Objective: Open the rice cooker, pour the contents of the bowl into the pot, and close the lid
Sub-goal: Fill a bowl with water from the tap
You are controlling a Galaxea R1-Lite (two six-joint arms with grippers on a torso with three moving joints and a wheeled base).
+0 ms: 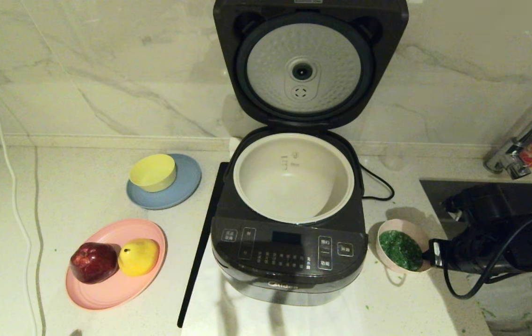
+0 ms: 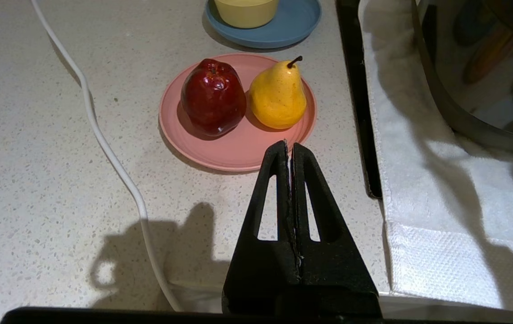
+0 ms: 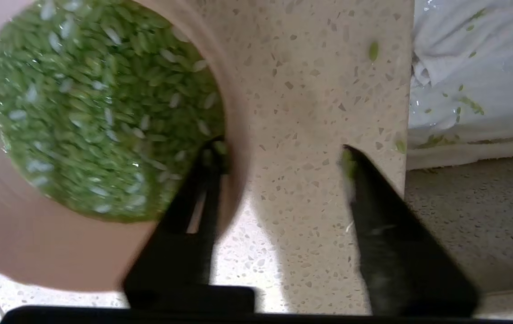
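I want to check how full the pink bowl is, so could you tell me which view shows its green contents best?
The right wrist view: the green contents fill much of the picture and single bits show. The head view shows the whole bowl beside the rice cooker, its contents small. The left wrist view shows none of it.

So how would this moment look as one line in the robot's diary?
lid: up | pot: empty | right gripper: open, straddling bowl rim | green bits: in bowl | left gripper: shut, parked
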